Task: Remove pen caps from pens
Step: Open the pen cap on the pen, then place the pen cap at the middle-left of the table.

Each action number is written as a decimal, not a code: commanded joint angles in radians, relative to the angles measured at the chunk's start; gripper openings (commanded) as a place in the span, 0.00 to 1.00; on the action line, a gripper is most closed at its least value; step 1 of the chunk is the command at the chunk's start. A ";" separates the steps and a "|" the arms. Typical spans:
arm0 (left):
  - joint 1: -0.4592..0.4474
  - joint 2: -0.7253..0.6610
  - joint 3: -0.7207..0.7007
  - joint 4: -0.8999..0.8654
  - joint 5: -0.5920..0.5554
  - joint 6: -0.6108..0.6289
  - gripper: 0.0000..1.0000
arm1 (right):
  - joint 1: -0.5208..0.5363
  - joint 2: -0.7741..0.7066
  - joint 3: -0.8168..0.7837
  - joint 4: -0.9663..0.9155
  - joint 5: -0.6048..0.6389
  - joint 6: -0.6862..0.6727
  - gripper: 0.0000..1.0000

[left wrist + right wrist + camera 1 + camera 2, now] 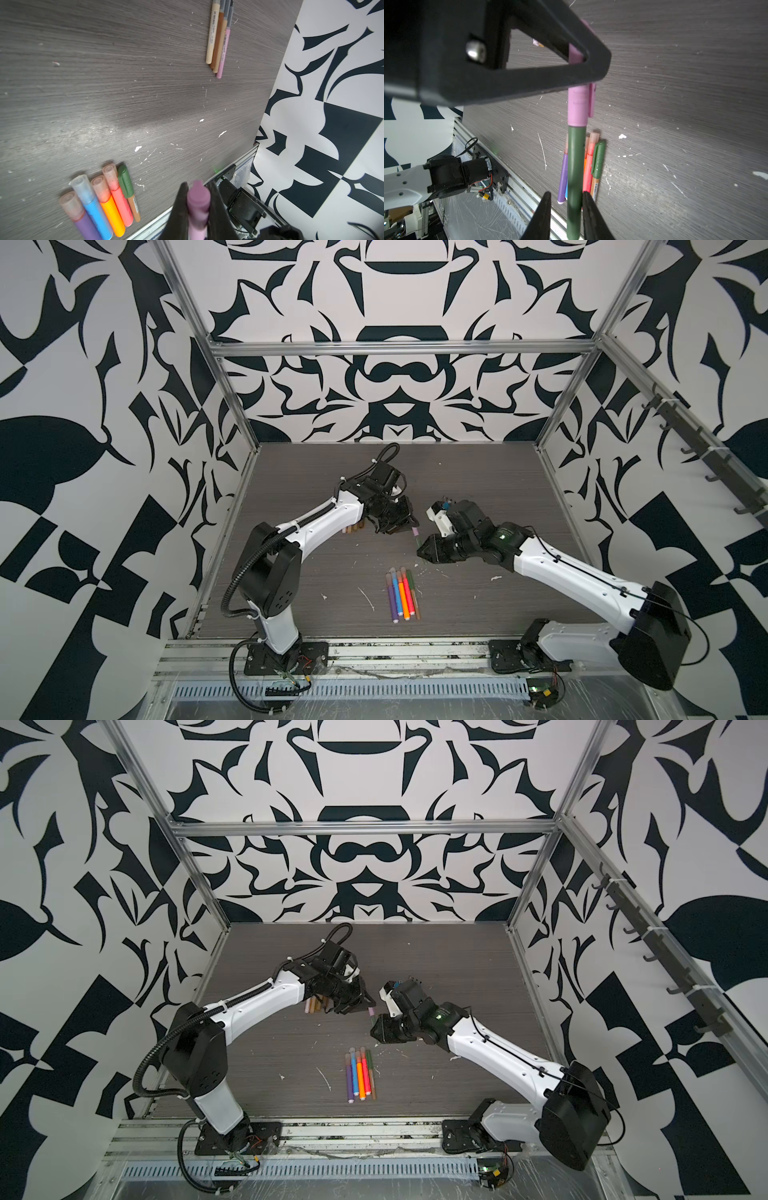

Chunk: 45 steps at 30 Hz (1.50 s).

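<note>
Pink plastic pen cap (578,108) sits on a slim dark green pen (576,166), held mid-air over the grey table (675,104). Left gripper (197,187) is clamped on the cap. Right gripper (566,194) stands slack round the barrel, with a gap on one side. Expect light, rigid, slick plastic, so take your hold on the barrel close to the cap. Print on the tan pen (212,35) is unreadable.

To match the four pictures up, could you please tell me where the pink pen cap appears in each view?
In both top views: the pink cap is mid-picture, just above the row of bright markers.
Left wrist: the cap is at bottom centre, right of the row.
Right wrist: the cap is central, topping the green pen barrel, which crosses the row.
Shared landmark: that marker row, visible in all four.
</note>
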 commanded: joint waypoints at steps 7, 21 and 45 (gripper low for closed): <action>-0.010 -0.029 0.030 0.015 0.018 -0.026 0.00 | 0.000 0.015 0.014 0.058 0.011 0.019 0.24; 0.079 0.024 0.176 -0.073 0.021 0.053 0.00 | 0.008 0.009 -0.026 0.057 -0.020 0.029 0.00; 0.465 0.057 0.171 -0.428 -0.395 0.514 0.00 | 0.090 -0.139 -0.160 -0.047 0.082 0.036 0.00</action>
